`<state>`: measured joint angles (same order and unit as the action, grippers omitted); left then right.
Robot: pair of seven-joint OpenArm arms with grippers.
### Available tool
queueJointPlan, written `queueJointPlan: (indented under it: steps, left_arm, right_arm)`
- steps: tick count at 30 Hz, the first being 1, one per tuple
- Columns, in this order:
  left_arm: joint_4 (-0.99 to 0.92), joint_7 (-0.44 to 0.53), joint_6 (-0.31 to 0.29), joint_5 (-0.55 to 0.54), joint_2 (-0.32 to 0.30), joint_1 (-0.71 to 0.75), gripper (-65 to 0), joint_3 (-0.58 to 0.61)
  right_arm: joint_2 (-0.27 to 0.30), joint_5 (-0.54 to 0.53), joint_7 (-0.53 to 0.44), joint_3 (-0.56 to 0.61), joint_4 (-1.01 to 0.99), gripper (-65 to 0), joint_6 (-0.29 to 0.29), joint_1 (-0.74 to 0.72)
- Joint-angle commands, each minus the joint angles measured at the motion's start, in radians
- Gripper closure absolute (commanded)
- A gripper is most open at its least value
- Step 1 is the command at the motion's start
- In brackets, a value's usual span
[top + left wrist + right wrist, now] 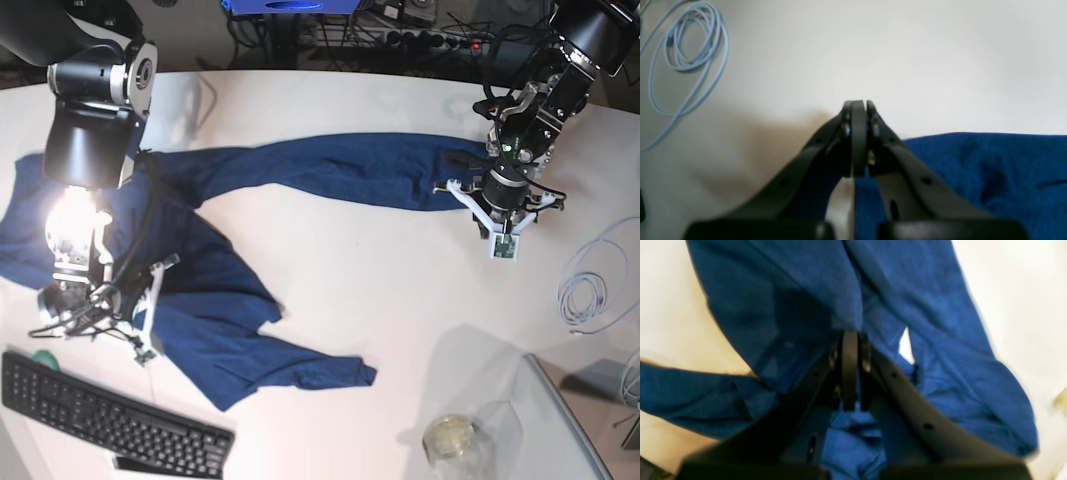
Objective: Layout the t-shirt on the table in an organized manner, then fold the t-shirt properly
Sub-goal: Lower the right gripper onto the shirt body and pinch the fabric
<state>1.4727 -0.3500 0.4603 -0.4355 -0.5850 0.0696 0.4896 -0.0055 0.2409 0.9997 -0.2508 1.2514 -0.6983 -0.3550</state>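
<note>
Softly rumpled navy t-shirt (pixel 250 300) sprawls across the smooth white table (pixel 400 300).

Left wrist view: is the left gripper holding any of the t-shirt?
No. The left gripper is shut with only the bare white table past its tips; the t-shirt lies beside and below it.

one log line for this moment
left gripper: shut, empty, above shirt edge | right gripper: shut on t-shirt | t-shirt: crumpled, unfolded on table
</note>
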Motion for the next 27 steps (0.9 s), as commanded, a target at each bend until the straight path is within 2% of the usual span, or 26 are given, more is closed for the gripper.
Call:
queueJointPlan:
  steps: [1,5,8,13,16,20,24,26,27]
  left_arm:
    - [0.004,0.018,0.005,0.010,-0.014,-0.012,0.0,-0.009]
    - [-0.014,0.018,0.005,0.010,-0.013,-0.023,0.0,-0.010]
    - [-0.019,0.018,0.005,0.010,-0.013,-0.027,0.0,-0.010]
    - [-0.017,0.018,0.005,0.005,-0.011,-0.044,0.0,-0.009]
    - [-0.017,0.018,0.005,0.004,-0.010,-0.047,0.0,-0.009]
    - [-0.016,0.018,0.005,0.008,0.017,-0.063,0.0,-0.007]
    - [-0.017,0.018,0.005,0.007,0.017,-0.067,0.0,-0.002]
    - [-0.017,0.018,0.005,0.007,0.017,-0.064,0.0,-0.006]
    - [-0.017,0.018,0.005,0.010,0.015,-0.060,0.0,-0.007]
  right_arm:
    - [-0.004,-0.005,0.014,0.003,0.052,-0.8,0.000,-0.017]
    - [-0.061,-0.005,0.107,0.107,0.195,-0.8,0.000,0.073]
    - [-0.101,-0.005,0.141,0.222,0.317,-0.8,0.000,0.165]
    - [-0.107,-0.008,0.179,0.397,0.425,-0.8,0.000,0.291]
    - [-0.100,-0.094,0.179,0.473,0.423,-0.8,0.000,0.340]
    - [-0.073,-0.219,0.183,0.508,0.396,-1.2,0.000,0.368]
    - [-0.061,-0.243,0.212,0.488,0.353,-2.7,0.000,0.368]
    - [-0.060,-0.245,0.239,0.456,0.354,-8.7,0.000,0.368]
    - [-0.055,-0.245,0.256,0.439,0.359,-13.7,0.000,0.366]
